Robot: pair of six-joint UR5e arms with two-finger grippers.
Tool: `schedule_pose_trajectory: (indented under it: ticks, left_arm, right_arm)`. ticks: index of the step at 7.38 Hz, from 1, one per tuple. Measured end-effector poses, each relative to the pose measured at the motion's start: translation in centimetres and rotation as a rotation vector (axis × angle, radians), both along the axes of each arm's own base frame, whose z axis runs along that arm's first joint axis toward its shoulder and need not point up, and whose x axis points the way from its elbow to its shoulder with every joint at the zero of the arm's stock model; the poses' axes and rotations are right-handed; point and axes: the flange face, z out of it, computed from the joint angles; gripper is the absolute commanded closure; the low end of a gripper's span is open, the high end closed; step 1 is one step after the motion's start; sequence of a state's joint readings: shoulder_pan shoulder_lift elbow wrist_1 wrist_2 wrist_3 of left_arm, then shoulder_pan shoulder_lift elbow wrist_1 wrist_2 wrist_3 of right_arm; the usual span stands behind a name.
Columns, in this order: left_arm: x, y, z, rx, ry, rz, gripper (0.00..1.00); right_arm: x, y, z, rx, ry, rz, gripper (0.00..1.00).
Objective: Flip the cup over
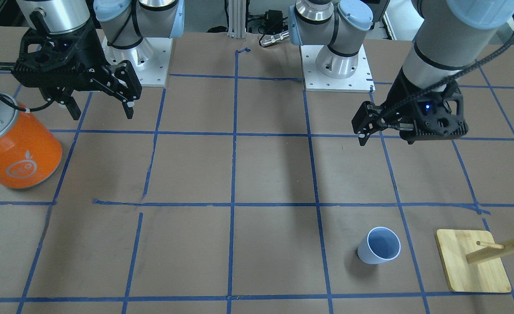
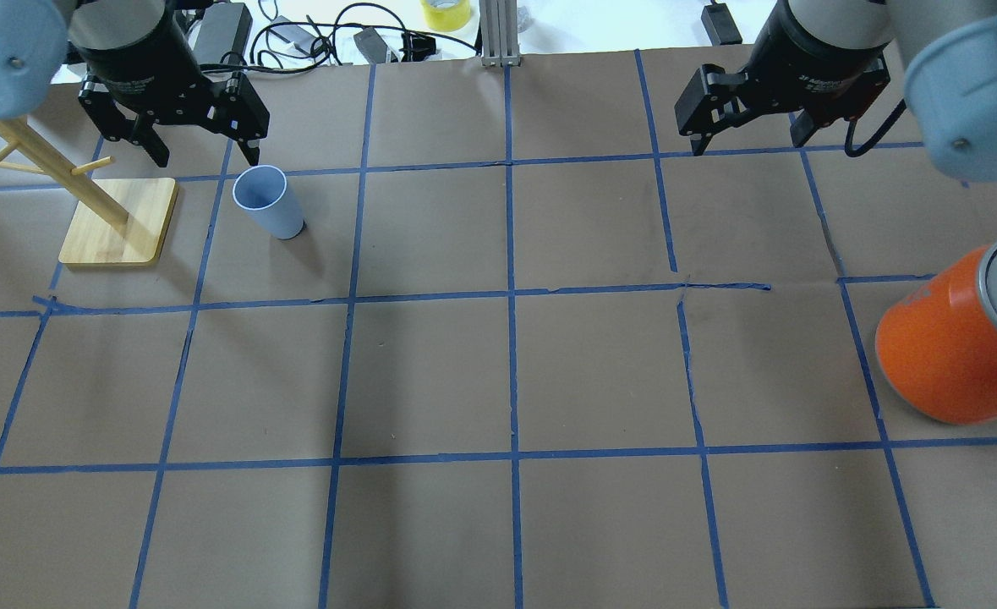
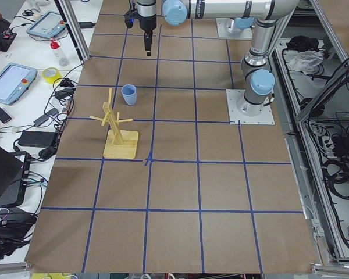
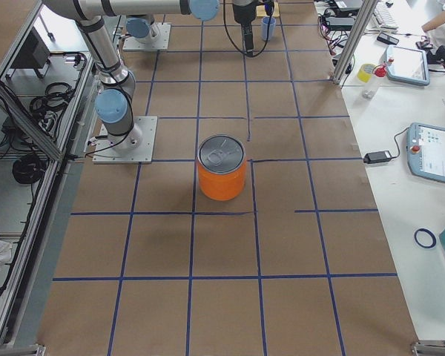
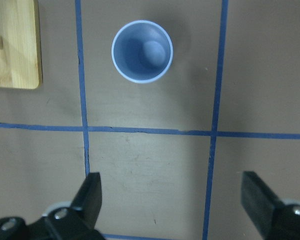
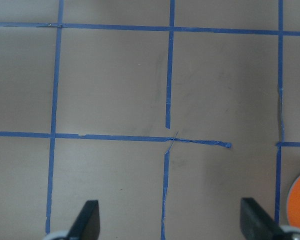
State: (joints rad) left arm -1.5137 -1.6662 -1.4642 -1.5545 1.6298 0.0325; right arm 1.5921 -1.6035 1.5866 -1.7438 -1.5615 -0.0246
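cup [image 2: 270, 203] plain, upright, mouth up; orange can [image 1: 19, 148] w/ fruit logo.

The brown-paper table [image 2: 599, 372], gridded in blue tape [image 2: 511, 296], carried the cup [image 2: 270, 203] standing mouth-up just beside the wooden rack [image 2: 117, 224] on the robot's left, the orange can [image 2: 946, 355] upright far right.

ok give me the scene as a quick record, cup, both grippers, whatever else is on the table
cup: upright, mouth up, standing free on the table
left gripper: open, above the table close to the cup, touching nothing
right gripper: open, holding nothing
orange can: upright, silver top up, on the robot's right side
wooden peg stand: beside the cup, apart from it
task state: cup not yet flipped
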Motion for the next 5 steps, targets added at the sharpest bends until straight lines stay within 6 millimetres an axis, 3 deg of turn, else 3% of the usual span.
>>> schedule_pose_trajectory:
  ticks: [3, 5]
  left_arm:
    - [-0.4, 3.4, 0.8, -0.002, 0.014, 0.002, 0.0]
    - [-0.6, 5.0, 0.3, 0.009, 0.024, 0.003, 0.0]
  right_arm:
    - [0.0, 0.0, -0.1, 0.003, -0.001, 0.002, 0.0]
    - [0.0, 0.1, 0.0, 0.003, -0.002, 0.005, 0.0]
